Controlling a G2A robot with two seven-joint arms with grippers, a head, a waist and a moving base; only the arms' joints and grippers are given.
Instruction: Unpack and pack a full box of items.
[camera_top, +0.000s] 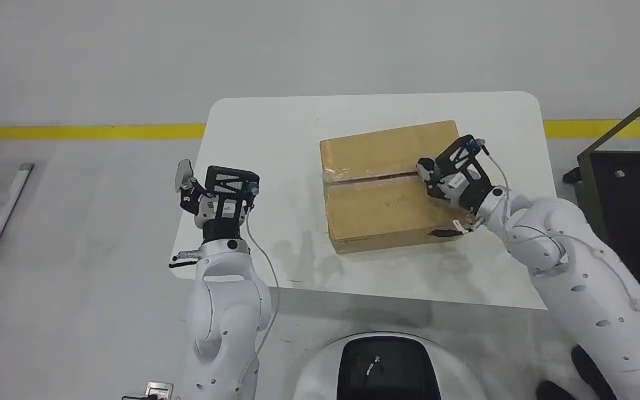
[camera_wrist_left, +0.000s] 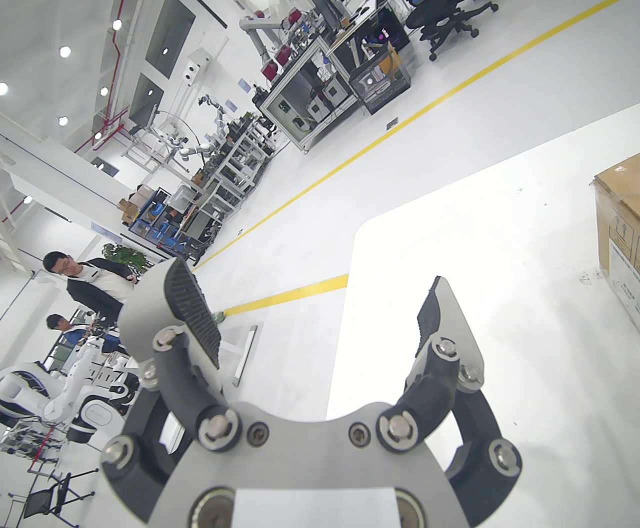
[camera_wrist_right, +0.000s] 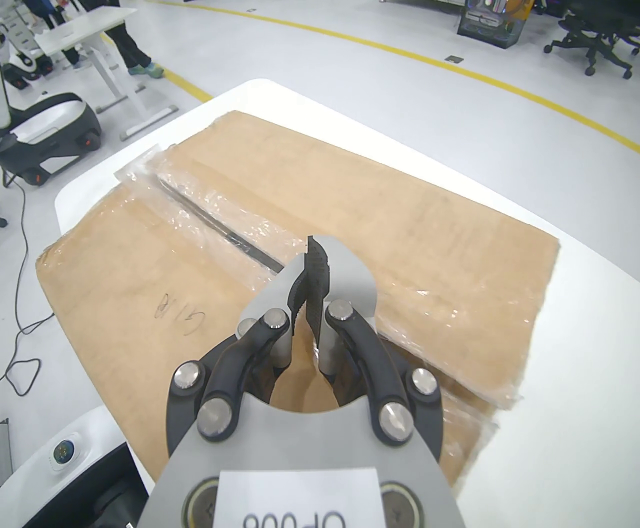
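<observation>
My left gripper (camera_top: 218, 184) (camera_wrist_left: 307, 287) hangs at the left edge of the white table (camera_top: 270, 130) (camera_wrist_left: 500, 240) with its ribbed fingers (camera_wrist_left: 192, 305) spread wide and nothing between them. One finger sits out past the table edge over the grey floor and the other over the tabletop. It is well apart from the box, and bare table surface lies between the two.

The cardboard box (camera_top: 385, 185) (camera_wrist_left: 620, 220) (camera_wrist_right: 440, 215) lies flat on the right half of the table, turned slightly against the table's edges. Its two top flaps are down and meet at a dark seam (camera_top: 365, 178) (camera_wrist_right: 225, 235). Crinkled clear tape (camera_wrist_right: 200, 197) runs along that seam, and a pen scribble (camera_wrist_right: 180, 312) marks the nearer flap.

My right gripper (camera_top: 428, 168) (camera_wrist_right: 314, 260) is over the right end of the box, directly above the seam line. Its fingers are pressed together, pad against pad. I cannot tell whether they have caught any of the tape or whether the tips touch the cardboard.

A yellow floor line (camera_top: 100, 131) runs beyond the far side of the table.
</observation>
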